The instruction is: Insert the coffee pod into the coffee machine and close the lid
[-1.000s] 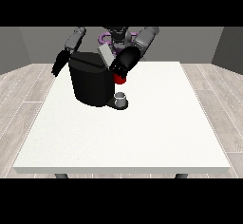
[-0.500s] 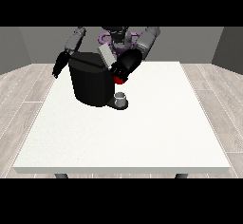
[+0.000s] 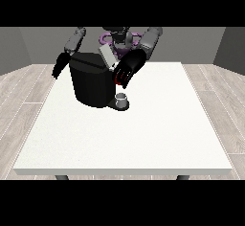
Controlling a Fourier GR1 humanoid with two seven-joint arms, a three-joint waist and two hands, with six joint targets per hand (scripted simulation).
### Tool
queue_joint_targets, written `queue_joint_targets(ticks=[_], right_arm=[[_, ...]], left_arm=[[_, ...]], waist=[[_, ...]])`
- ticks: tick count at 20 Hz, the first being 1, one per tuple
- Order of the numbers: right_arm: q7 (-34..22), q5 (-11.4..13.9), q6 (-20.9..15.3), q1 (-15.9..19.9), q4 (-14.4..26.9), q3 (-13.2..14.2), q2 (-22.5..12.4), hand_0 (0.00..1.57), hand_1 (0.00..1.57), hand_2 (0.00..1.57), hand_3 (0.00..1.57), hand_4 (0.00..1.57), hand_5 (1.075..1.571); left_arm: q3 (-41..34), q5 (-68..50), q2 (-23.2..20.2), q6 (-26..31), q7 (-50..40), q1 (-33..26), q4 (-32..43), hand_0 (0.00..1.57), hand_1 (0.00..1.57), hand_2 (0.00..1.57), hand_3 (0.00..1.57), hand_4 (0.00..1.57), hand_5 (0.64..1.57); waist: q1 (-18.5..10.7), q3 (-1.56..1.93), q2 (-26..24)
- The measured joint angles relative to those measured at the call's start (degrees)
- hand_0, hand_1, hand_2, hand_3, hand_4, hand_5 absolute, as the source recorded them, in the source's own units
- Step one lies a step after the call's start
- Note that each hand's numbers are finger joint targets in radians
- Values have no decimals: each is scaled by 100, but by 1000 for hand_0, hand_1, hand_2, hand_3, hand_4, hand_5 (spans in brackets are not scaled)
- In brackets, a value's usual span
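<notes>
One black, drum-shaped coffee machine [image 3: 94, 84] stands a little left of centre toward the back of the large white table [image 3: 143, 134], its grey lid [image 3: 107, 56] tilted up at the top. On the machine's low base at its front right sits one small grey cup-like thing [image 3: 122, 98]; whether this is the coffee pod cannot be told, and no other grey pod shows plainly anywhere on the table. A sliver of a red thing at the machine [image 3: 117, 81] peeks out beside the machine's upper right edge.

Two black hands show. The hand at the view's right [image 3: 128, 69] hangs against the machine's upper right side, just below the raised lid, its fingers pointing down and curled; what they close on, if anything, cannot be told. The hand at the view's left [image 3: 60, 66] hangs beside the machine's left side, fingers straight and relaxed, holding nothing.
</notes>
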State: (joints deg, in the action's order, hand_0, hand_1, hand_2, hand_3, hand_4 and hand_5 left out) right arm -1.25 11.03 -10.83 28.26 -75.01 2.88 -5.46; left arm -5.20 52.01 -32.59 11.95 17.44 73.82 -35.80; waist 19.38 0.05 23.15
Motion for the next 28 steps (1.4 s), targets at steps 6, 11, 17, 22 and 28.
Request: queue_joint_targets(ticks=[6, 11, 17, 22, 28], right_arm=[[-41, 0, -33, 39, 133, 87, -42, 0, 0, 0, 0, 83, 1571], [95, -87, -106, -289, 491, 235, 24, 0, 0, 0, 0, 144, 1571], [293, -310, -18, -693, 1103, 619, -159, 0, 0, 0, 0, 0, 1571], [308, -352, -43, -1107, 1238, 711, -157, 0, 0, 0, 0, 0, 1571], [459, -367, -83, -1841, 1375, 812, -158, 0, 0, 0, 0, 0, 1571]], left_arm=[[-37, 25, -15, 23, -5, 58, 49, 0, 0, 299, 199, 0, 1571], [69, 35, 423, -1, -191, -329, -51, 0, 0, 0, 52, 0, 1571], [129, -188, 1088, 228, -336, -908, -294, 0, 0, 130, 0, 0, 1571], [-594, -1214, 1849, 195, -64, -1576, -353, 0, 0, 0, 0, 467, 1571], [-1432, -2408, 2755, 318, 130, -2729, -266, 0, 0, 0, 0, 419, 1571]], waist=[[-92, 0, -63], [-471, -1, -584], [-1118, -1, -1355], [-1572, -13, -1964], [-2142, -14, -2879]])
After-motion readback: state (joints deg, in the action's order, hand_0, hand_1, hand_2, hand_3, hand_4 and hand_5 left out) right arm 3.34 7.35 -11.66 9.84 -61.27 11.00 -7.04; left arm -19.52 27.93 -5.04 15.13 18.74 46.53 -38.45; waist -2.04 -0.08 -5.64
